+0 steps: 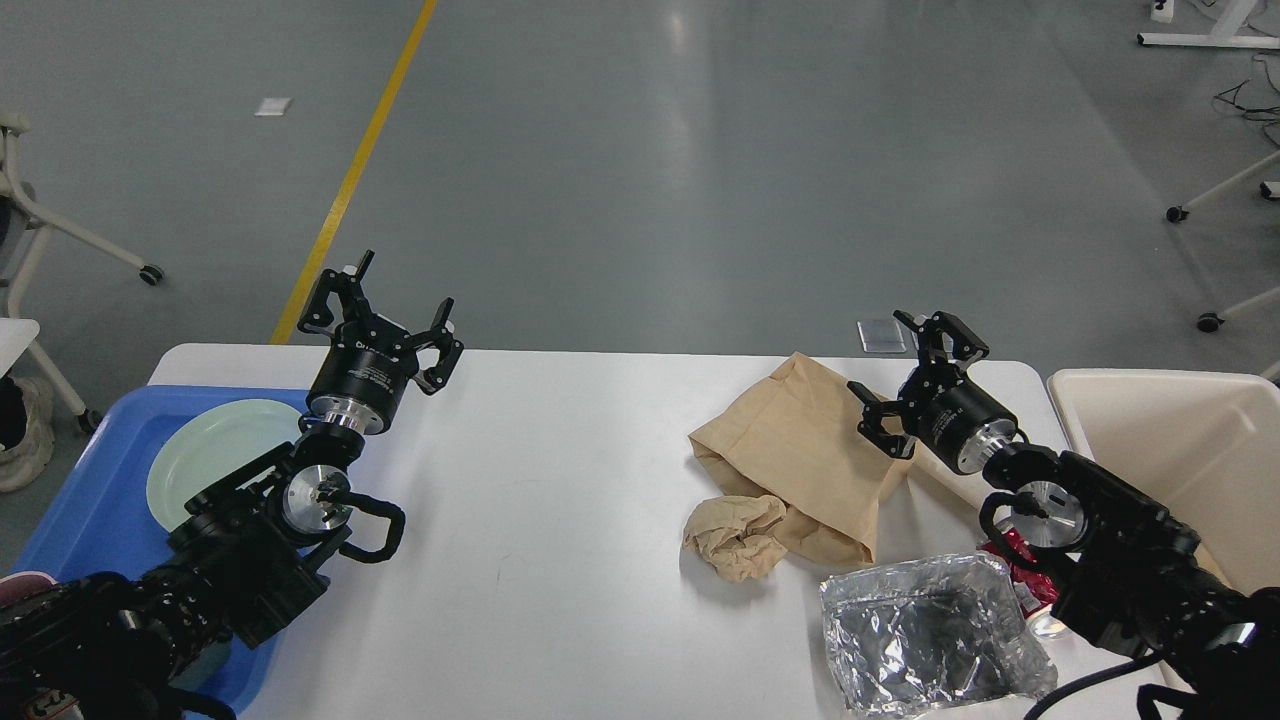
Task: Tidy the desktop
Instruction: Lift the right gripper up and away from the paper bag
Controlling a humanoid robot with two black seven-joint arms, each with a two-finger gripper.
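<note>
1. The desktop (560, 520), a white table top with rounded corners, fills the lower part of the head view, its far edge running against a grey floor (700, 180) that bears a yellow line (350, 180)
2. A cream rectangular bin (1170, 440) stands just beside the desktop's right end, its rim level with the far right corner
3. A blue plastic tray (110, 470) sits on the desktop's left end and holds a pale green plate (215, 460) in its far half
4. A flattened brown paper bag (800, 450) lies on the right half of the desktop, reaching close to its far edge
5. A crinkled silver foil bag (930, 630) lies near the desktop's front right, nearer than the paper bag and apart from it
6. A crumpled ball of brown paper (735, 535) rests on the desktop, touching the paper bag's near left corner
7. A red wrapper (1025, 570) shows at the foil bag's right side, mostly hidden by the right arm
8. The left gripper (380, 315) hangs over the desktop's far left edge, just right of the tray, fingers spread and holding nothing
9. The right gripper (915, 365) hovers over the paper bag's right edge near the desktop's far right corner, fingers apart and empty
</note>
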